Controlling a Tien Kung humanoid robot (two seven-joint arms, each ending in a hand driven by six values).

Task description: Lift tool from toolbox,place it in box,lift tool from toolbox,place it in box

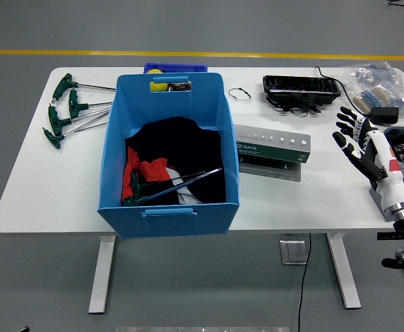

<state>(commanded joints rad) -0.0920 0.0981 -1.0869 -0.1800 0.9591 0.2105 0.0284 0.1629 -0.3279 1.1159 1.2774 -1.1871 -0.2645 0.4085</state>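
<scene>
My left arm is out of view. My right robot hand (354,142) hovers over the right end of the worktop (50,194), fingers spread, holding nothing; the forearm is cut off at the picture's right edge.

Hard to read: the heap in the blue box (169,153). There's a black cloth (181,149), something red (141,173) and a bit of white under it, can't tell what they are. Two T-handle tools lie on top of that, green handles at the box's near left, shafts slanting up to the right. Behind the box's far end sit a yellow round thing (159,86) and some small dark metal bits, too small to make out. A blue tray (176,68) behind the box is mostly hidden by it.

Green tool rack (271,146) lies just right of the box, a row of holes along its top, all look bare. Four more T-handle tools (69,111) lie on the worktop left of the box, handles to the left.

Far right: black case (300,88) with cables, a clear plastic bag (378,83) of small parts, a black block (384,114), and a grey tray of parts partly hidden behind my wrist. Small wire loop (239,94) lies between box and case.
</scene>
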